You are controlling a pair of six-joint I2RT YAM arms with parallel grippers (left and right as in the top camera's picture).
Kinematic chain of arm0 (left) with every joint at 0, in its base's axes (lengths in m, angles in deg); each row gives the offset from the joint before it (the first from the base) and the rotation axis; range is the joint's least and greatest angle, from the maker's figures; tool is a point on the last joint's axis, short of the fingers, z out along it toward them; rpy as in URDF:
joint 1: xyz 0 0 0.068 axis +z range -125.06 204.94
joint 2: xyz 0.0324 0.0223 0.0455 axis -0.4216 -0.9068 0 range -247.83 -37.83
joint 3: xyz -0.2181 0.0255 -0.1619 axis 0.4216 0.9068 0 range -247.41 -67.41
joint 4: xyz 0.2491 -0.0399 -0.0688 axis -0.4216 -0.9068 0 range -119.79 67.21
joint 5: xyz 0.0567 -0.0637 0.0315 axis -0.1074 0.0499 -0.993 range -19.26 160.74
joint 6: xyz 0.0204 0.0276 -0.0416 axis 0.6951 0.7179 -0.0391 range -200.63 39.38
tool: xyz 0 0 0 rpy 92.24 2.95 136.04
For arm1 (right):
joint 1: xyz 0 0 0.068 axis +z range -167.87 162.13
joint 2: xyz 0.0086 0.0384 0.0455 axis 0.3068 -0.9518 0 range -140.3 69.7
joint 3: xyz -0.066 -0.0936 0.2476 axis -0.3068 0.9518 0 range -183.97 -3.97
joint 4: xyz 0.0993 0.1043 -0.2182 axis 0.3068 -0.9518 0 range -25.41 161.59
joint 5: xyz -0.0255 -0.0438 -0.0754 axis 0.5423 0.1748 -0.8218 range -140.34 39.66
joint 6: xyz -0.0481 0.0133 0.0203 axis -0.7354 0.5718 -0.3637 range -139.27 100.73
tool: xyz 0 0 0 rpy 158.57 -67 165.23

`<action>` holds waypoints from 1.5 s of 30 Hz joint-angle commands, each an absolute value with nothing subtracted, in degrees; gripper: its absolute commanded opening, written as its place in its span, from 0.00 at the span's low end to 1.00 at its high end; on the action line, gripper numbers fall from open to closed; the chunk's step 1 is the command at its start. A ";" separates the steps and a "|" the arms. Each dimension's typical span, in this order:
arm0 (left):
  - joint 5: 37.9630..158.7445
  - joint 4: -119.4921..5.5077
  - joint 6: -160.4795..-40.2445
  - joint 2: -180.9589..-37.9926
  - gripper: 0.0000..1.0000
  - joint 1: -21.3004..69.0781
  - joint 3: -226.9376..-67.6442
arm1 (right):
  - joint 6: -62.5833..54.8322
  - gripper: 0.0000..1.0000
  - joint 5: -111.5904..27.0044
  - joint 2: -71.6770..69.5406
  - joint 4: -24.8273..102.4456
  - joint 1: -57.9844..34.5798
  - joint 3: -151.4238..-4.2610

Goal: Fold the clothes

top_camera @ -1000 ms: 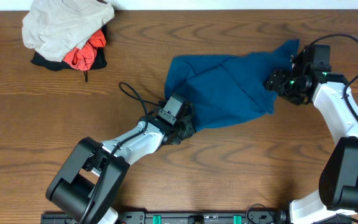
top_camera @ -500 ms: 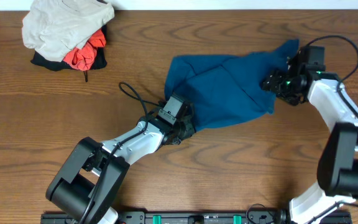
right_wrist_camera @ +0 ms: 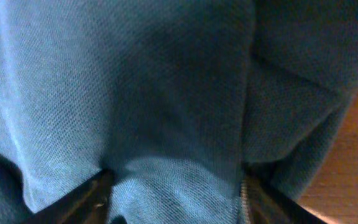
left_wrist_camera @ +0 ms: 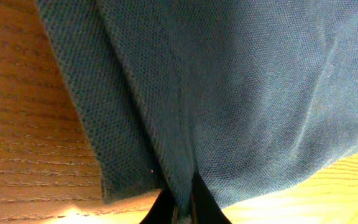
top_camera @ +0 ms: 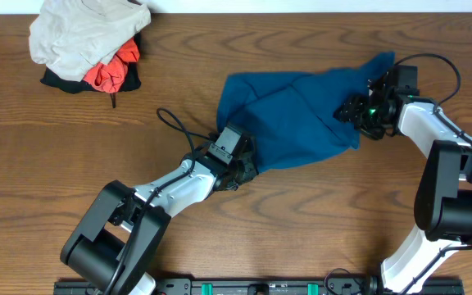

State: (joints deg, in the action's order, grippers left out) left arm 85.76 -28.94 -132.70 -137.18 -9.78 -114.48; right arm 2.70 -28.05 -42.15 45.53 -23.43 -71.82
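The teal shirt point(top_camera: 297, 123) lies bunched right of centre on the table point(top_camera: 64, 180). The left pincer point(top_camera: 244, 170) is clamped on its near-left hem. The right pincer point(top_camera: 353, 109) stands apart, straddling a ridge of cloth at the right edge. Best to bite one clean layer there, then draw it taut.

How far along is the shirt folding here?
Done: no neat fold yet; the teal shirt lies rumpled on the table. In hand: the left gripper, jaws shut, pinches its near left edge; the right gripper has its jaws apart around cloth at the right end. Left: the folds themselves.
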 commanded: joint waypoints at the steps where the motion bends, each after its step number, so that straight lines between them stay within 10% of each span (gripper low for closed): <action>1: 84.61 -29.57 -131.48 -138.14 0.06 -9.74 -114.53 | 2.97 0.41 -26.94 -43.57 45.75 -23.43 -71.67; 11: 84.61 -29.59 -131.26 -138.14 0.06 -9.74 -114.55 | 2.99 0.01 -26.96 -43.55 46.75 -23.43 -71.67; 45: 85.02 -47.21 -122.19 -96.42 0.06 -9.74 -114.66 | 3.42 0.01 -41.15 -4.10 28.26 -24.17 -72.45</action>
